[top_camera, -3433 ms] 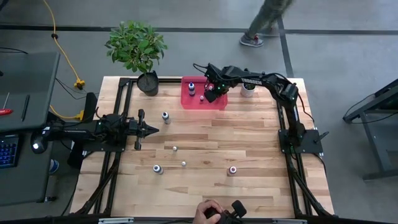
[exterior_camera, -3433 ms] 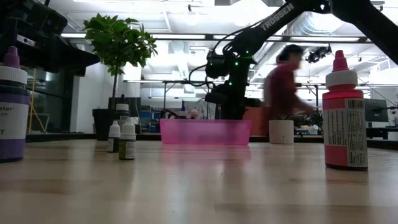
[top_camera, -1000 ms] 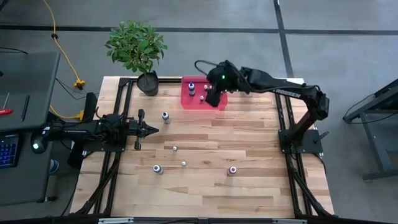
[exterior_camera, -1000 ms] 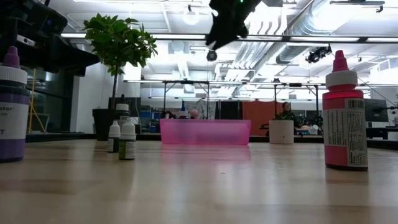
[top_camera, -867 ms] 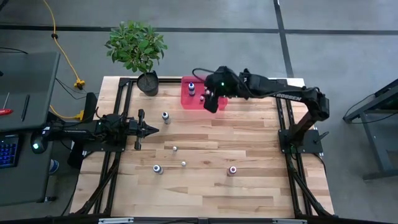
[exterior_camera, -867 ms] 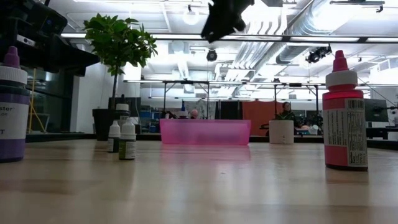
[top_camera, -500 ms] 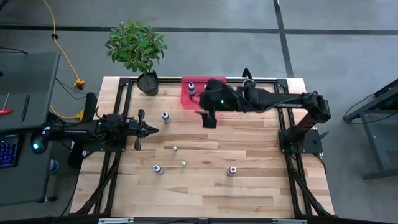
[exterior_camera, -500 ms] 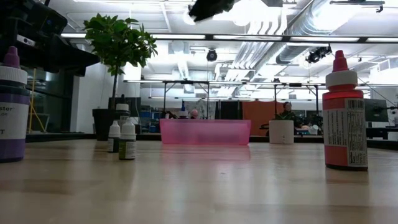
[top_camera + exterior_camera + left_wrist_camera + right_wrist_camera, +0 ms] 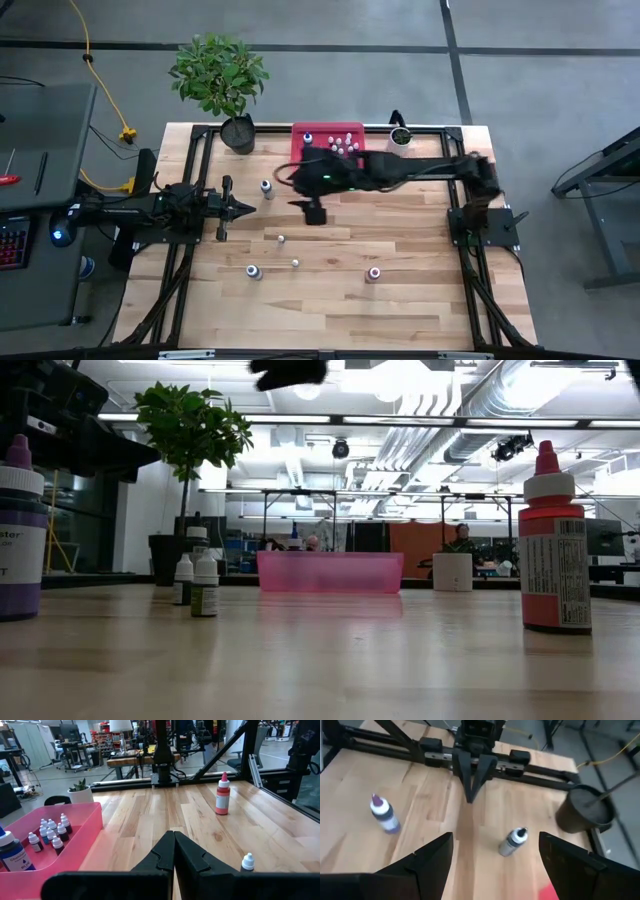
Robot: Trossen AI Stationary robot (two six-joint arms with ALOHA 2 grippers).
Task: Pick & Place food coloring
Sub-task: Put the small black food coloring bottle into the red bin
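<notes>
Five food coloring bottles (image 9: 373,272) are standing loose on the near and middle table (image 9: 400,300); the right claw (image 9: 314,214) is hanging spread wide and holding nothing above the table's centre; the left claw (image 9: 243,209) is sitting pressed closed at the left side; more bottles are standing inside the pink bin (image 9: 300,158) at the far edge.
</notes>
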